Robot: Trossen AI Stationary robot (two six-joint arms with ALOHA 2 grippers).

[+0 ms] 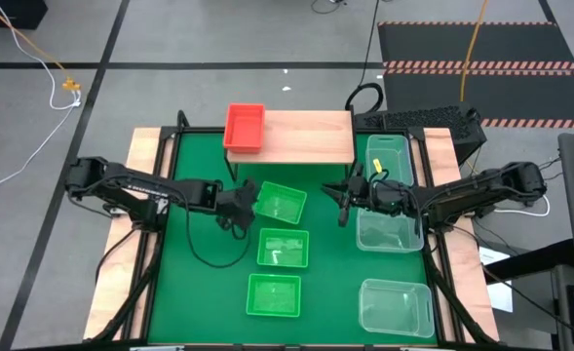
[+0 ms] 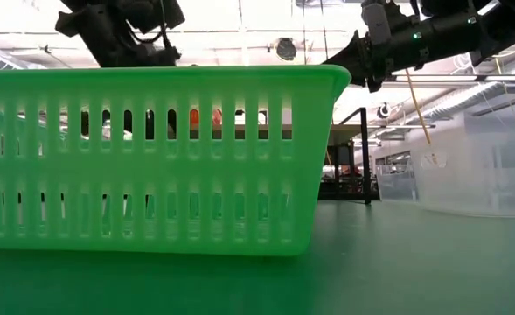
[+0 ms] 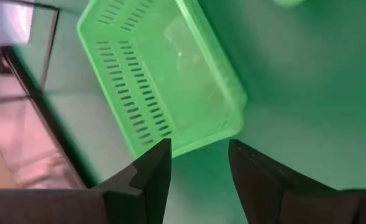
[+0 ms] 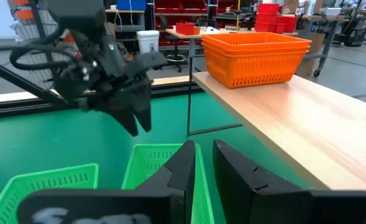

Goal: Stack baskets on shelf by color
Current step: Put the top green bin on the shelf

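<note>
Near edge of the green mat point(image 1: 194, 292): one green basket point(image 1: 274, 294) sits square, a clear basket point(image 1: 396, 307) at the near right corner. Mid-mat: second green basket point(image 1: 284, 247), with another clear basket point(image 1: 387, 230) to its right, under the right arm.

Farther in: third green basket point(image 1: 281, 202), skewed, just short of the shelf point(image 1: 306, 136).
- Left gripper point(image 1: 240, 207) hovers over this basket's near-left corner; jaws parted, nothing between them.
- Right gripper point(image 1: 345, 200) hangs off the basket's right side, below the shelf's right end; fingers a narrow slit apart, empty.

Far edge: red baskets point(image 1: 245, 127) nested on the shelf's left end. Last clear basket point(image 1: 387, 156) lies beside the shelf's right end.

Handling judgement: thin slotted plastic, light, fairly stiff but flexing at the rim. Smooth walls look slippery. Best hold: pinch one short wall over its rim, near the middle, to limit tilt.
</note>
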